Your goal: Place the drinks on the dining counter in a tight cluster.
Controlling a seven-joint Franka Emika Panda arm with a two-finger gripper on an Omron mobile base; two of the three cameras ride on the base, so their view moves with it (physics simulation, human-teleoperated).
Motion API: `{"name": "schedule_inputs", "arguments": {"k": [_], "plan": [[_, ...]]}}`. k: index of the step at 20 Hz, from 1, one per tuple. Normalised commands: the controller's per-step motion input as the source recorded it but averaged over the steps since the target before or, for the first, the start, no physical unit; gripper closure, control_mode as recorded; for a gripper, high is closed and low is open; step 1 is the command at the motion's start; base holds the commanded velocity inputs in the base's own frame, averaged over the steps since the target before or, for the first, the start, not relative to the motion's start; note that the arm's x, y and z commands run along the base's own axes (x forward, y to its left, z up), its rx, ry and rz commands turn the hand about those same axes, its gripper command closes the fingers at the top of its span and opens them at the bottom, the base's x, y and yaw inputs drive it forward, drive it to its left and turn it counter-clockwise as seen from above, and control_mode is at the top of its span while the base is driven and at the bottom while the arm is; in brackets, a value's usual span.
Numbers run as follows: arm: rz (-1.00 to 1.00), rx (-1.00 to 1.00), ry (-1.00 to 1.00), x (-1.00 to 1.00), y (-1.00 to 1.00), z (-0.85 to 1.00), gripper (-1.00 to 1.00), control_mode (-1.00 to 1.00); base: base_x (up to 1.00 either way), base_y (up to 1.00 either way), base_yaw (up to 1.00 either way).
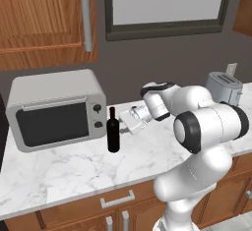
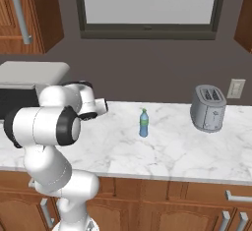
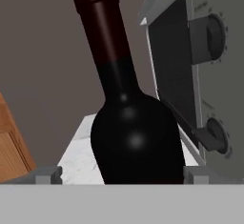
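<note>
We see the wine bottle (image 1: pixel 113 130) standing upright on the marble worktop (image 1: pixel 74 171), about midway between its front and back edges and just beside the microwave (image 1: pixel 54 109). Our gripper (image 1: pixel 124 123) sits level with the bottle's body, jaws spread with a fingertip on either side; whether they touch the glass we cannot tell. The small water bottle (image 2: pixel 143 123) stands mid-worktop, well apart, with the toaster (image 2: pixel 208 108) nearer the back edge.
</note>
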Motion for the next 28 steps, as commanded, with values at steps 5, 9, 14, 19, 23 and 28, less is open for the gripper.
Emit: {"name": "schedule_inputs", "arguments": {"k": [5, 9, 14, 19, 23, 28], "plan": [[-0.09, 0.00, 0.00, 0.00, 0.09, 0.00, -1.00, -1.00, 0.00, 0.00, 0.00], [-0.14, 0.00, 0.00, 0.01, 0.02, 0.00, -1.00, -1.00, 0.00, 0.00, 0.00], [-0.15, 0.00, 0.00, 0.01, 0.00, 0.00, -1.00, -1.00, 0.00, 0.00, 0.00], [-0.11, 0.00, 0.00, 0.00, 0.00, 0.00, -1.00, -1.00, 0.00, 0.00, 0.00], [-0.08, 0.00, 0.00, 0.00, 0.00, 0.00, -1.00, -1.00, 0.00, 0.00, 0.00], [-0.07, 0.00, 0.00, 0.00, 0.00, 0.00, -1.00, -1.00, 0.00, 0.00, 0.00]]}}
